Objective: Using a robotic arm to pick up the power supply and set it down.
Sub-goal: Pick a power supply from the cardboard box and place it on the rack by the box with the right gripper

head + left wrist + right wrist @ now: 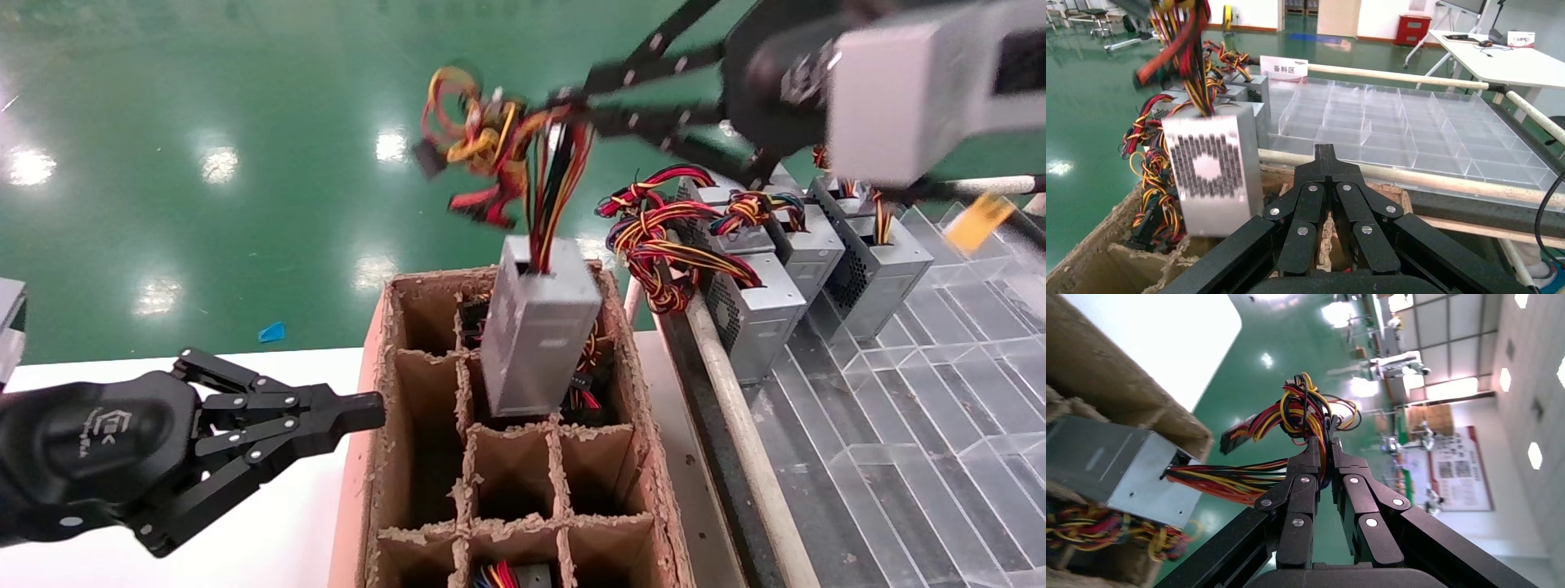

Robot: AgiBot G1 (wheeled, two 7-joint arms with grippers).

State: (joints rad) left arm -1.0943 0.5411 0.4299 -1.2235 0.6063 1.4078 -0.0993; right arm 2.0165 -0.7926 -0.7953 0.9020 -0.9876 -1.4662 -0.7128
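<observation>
**Above the cardboard crate, a power supply hung by its wires**

Over the divided cardboard crate [523,457], near its far end, hangs the power supply [539,327], a grey metal box tilted slightly, lower end just at the rim of a far cell, perforated vent side [1208,166] turned toward the left wrist camera. Up from its top runs the loose bundle of red, yellow and black wires [556,188], looping at the upper end.

Up at the top of the head view, reaching in from the right: the right tool [572,110], fingers pressed together on the wires. Seen from the right wrist view as the right tool's fingertips [1315,454] pinching the strands, with the looped end fanned out beyond and the grey box dangling off to one side. Blurred in the head view, so finer detail around the wrist not readable.

Low at the left of the head view, over the white desk [270,531]: the left tool [368,410], fingers closed with nothing between them, tip right at the crate's left wall, apart from the power supply.

To the right of the crate, a row of like grey boxes [760,310] with braided wire bundles, standing at the far corner of a clear plastic divider tray [940,425]. Inside the crate, more coloured wiring in the cell behind the hanging box and in one near cell. Beyond all, a glossy green floor [204,106].
</observation>
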